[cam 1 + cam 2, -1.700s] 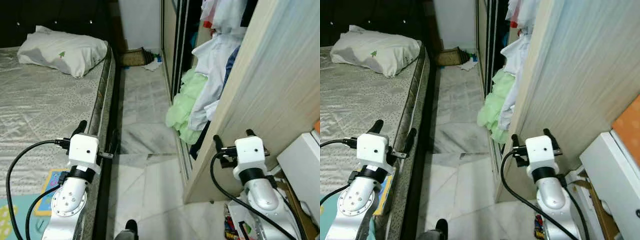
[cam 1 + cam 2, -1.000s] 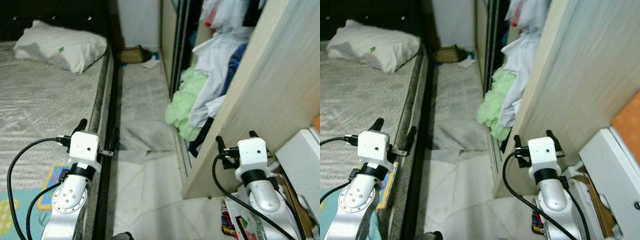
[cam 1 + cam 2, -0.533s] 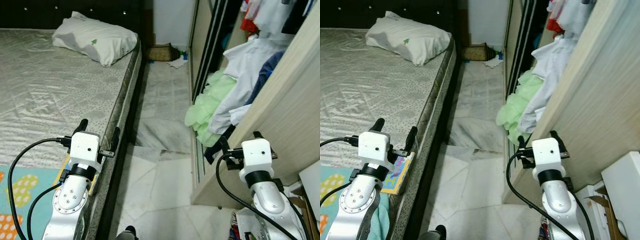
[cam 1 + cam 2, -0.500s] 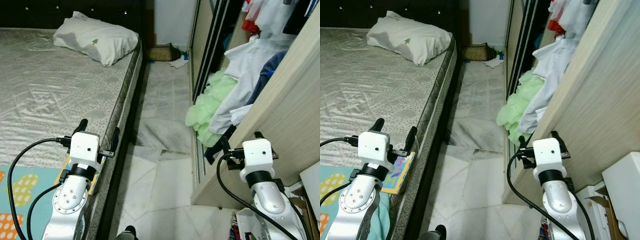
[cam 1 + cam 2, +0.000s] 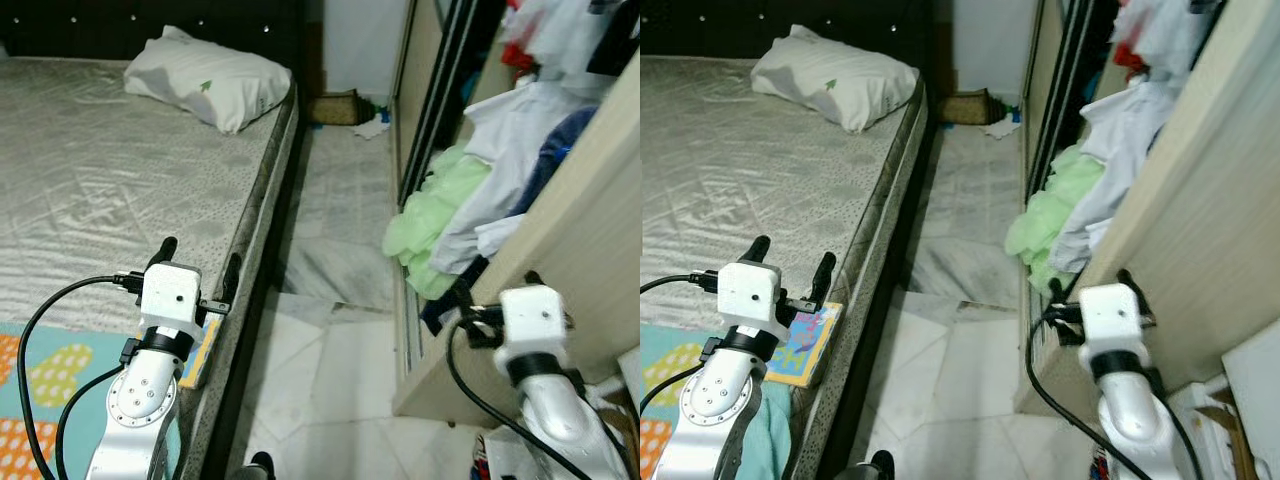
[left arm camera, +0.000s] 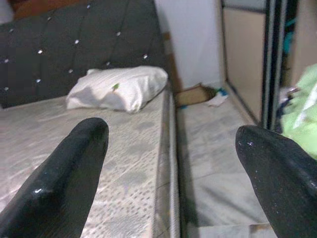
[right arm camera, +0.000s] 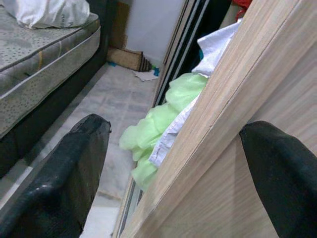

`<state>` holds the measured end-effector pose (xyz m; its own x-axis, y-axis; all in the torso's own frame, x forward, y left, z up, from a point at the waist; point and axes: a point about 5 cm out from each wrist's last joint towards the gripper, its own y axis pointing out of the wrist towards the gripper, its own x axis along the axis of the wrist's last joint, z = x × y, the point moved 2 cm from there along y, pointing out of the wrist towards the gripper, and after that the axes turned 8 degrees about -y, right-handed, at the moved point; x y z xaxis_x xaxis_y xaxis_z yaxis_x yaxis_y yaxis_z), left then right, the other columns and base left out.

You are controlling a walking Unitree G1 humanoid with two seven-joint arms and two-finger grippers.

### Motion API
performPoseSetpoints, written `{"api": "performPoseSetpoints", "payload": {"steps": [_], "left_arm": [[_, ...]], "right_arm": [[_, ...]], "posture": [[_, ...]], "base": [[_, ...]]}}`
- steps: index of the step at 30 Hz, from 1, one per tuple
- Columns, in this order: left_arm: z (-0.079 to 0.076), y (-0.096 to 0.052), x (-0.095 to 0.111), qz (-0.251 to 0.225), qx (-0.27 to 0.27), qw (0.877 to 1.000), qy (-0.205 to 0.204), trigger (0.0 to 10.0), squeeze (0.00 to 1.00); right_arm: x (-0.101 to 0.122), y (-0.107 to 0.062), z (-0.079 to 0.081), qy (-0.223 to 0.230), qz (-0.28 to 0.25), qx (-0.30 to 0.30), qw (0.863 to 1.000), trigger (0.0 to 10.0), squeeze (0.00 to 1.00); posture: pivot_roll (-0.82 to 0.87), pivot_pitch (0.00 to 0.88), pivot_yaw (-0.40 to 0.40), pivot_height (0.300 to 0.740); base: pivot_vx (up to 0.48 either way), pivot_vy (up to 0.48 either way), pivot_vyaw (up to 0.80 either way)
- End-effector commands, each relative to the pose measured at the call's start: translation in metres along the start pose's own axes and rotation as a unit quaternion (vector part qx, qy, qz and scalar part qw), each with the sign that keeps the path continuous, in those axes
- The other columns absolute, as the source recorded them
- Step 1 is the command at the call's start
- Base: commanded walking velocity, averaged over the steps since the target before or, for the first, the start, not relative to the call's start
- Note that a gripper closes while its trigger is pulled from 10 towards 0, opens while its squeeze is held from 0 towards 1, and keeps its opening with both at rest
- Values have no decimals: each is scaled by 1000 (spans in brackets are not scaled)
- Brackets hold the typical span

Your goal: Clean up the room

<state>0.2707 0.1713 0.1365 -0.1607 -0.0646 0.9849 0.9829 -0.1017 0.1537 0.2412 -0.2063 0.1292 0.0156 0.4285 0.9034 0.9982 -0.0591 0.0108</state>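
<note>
Since the frames from a second or so back, my head camera has swung to the left: more of the mattress (image 5: pixel 110 200) and its pillow (image 5: pixel 210 82) is in view, the wardrobe panel (image 5: pixel 590 250) has slid toward the right edge, and a colourful book (image 5: pixel 810 340) still shows at the mattress corner. The things themselves look unmoved; both arms are held out in front much as they were.

My left gripper (image 5: pixel 198 270) hovers over the mattress edge, fingers spread wide and holding nothing. My right gripper (image 5: pixel 1090 285) sits close against the wardrobe panel, fingers also parted and empty.

The obvious job, as I read it, is the heap of clothes (image 5: pixel 470 210) spilling out of the open wardrobe: a pale green garment (image 7: pixel 163 114) bulging low over the sliding-door track, with white and blue pieces draped above it. They look soft and tangled, so a pull on one will likely drag its neighbours out onto the floor. Further off, small scraps of litter (image 5: pixel 372 126) lie on the tiled aisle (image 5: pixel 345 200) beside a low brown mat at the wall.

My worry is the right arm: it is so near the panel that any turn or step toward the clothes could scrape the fingers along the wood. The aisle between bed and wardrobe is narrow, too.
</note>
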Motion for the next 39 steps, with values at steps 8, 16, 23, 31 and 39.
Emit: {"api": "performPoseSetpoints", "payload": {"steps": [8,16,23,31,39], "left_arm": [[-1,2,1,0,-17,1000,-15,10000,0],[0,3,0,2,-20,1000,-17,10000,0],[-1,7,0,-1,-26,1000,-18,10000,0],[-2,9,1,-4,-29,999,-18,10000,0],[-4,9,1,-5,-29,999,-19,10000,0]], "right_arm": [[-1,-20,-3,7,8,17,1000,10000,0],[-4,-23,2,13,16,24,1000,10000,0],[-7,-24,7,4,14,32,999,10000,0],[-10,-22,7,6,15,32,999,10000,0],[-14,-20,5,4,14,34,999,10000,0]], "posture": [[-60,143,-3,740],[-59,123,2,740],[-58,110,9,731],[-60,110,11,731],[-60,115,3,731]], "base": [[0,0,0],[0,0,0],[0,0,462],[0,0,798],[0,0,800]]}}
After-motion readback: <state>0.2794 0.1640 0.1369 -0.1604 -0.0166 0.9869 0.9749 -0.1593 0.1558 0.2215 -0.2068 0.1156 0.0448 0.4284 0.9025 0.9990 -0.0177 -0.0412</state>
